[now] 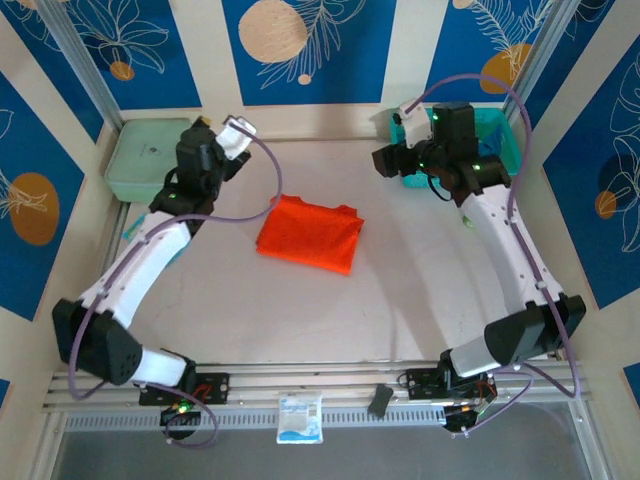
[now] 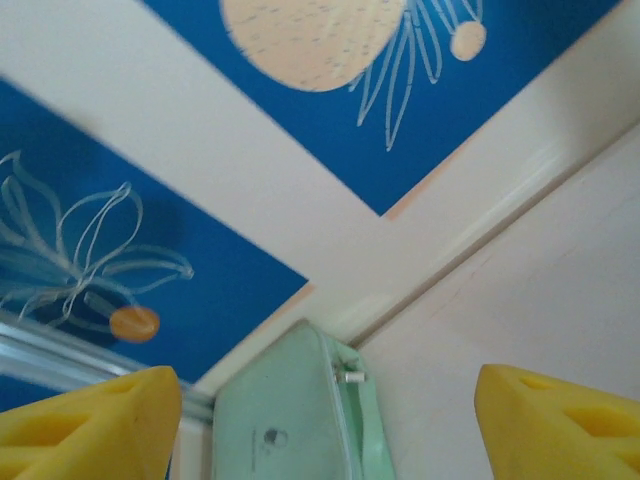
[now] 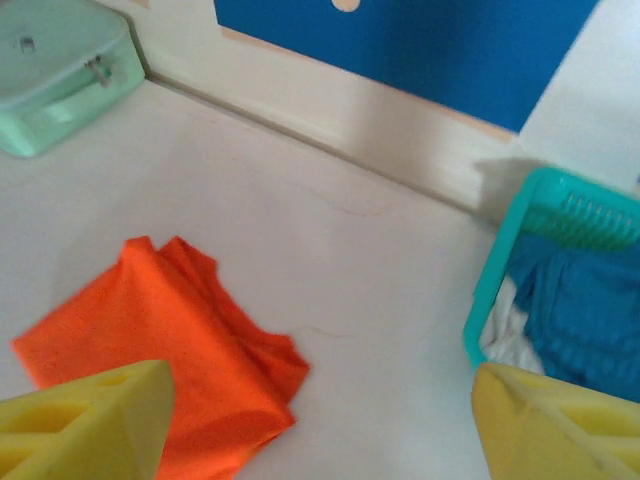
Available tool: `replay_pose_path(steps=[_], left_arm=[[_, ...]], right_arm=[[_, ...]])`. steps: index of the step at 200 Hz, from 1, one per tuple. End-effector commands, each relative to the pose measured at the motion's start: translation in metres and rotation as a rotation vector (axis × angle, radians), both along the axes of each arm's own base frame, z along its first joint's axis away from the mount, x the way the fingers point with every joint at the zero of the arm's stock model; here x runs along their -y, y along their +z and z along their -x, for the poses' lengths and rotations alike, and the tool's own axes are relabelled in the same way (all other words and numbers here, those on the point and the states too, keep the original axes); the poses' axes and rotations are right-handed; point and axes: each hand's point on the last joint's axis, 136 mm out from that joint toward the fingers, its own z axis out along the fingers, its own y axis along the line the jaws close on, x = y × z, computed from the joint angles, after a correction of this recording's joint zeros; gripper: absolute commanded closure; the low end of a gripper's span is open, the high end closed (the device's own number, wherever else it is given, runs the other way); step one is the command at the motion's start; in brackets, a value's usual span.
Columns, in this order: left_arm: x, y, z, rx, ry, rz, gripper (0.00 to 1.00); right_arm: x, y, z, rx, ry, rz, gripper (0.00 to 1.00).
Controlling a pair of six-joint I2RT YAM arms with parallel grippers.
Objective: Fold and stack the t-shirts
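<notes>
We see the left end effector (image 1: 232, 138) raised near the far left corner of the counter (image 1: 420, 290), its 2 yellow fingertips (image 2: 90, 425) spread wide with nothing between them. In its own wrist view it points at the blue-and-cream back wall, and the pale green zip case (image 2: 290, 420) lies just ahead of it and below, between the fingertips.

The right end effector (image 1: 393, 157) hangs at the far right, just beside the teal mesh basket (image 1: 503, 130). Its fingers are also spread apart and empty.

The orange t-shirt (image 1: 310, 232) lies folded into a rough rectangle on the counter between the 2 end effectors, touching neither. From the right wrist camera it sits ahead of the right end effector (image 3: 320, 425) and to its left, partly hidden behind the left fingertip (image 3: 85, 420), with a rumpled edge towards the middle. The basket (image 3: 492, 270) stands ahead and to the right of that end effector. Inside it we see bunched blue cloth (image 3: 580, 300) with a bit of white cloth (image 3: 505, 340) against the near wall. We cannot tell whether the blue cloth is a t-shirt.

The zip case (image 3: 50, 70) lies far ahead and to the left of the right end effector, well apart from the orange t-shirt (image 3: 170, 350).
</notes>
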Motion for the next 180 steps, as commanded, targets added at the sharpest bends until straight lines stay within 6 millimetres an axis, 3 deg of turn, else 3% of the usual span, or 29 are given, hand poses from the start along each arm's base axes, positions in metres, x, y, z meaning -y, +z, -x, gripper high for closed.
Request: replay_pose_path(steps=[1, 34, 74, 116, 180], left_arm=[[-0.024, -0.040, 0.035, -0.238, 0.118, 0.117, 0.19], [-0.023, -0.077, 0.080, -0.529, 0.190, 0.297, 0.18], [0.015, -0.141, 0.110, -0.830, 0.166, 0.500, 0.18], [0.033, -0.194, 0.100, -0.909, 0.201, 0.479, 0.22], [0.053, -0.252, 0.065, -0.971, 0.274, 0.412, 0.26]], right_arm=[[0.000, -0.048, 0.041, -0.319, -0.180, -0.158, 0.24], [-0.019, -0.094, 0.073, -0.499, -0.298, -0.282, 0.27], [-0.042, -0.160, 0.085, -0.673, -0.388, -0.239, 0.29], [-0.064, -0.222, 0.081, -0.805, -0.456, -0.113, 0.30], [-0.093, -0.278, 0.067, -0.861, -0.505, -0.061, 0.31]])
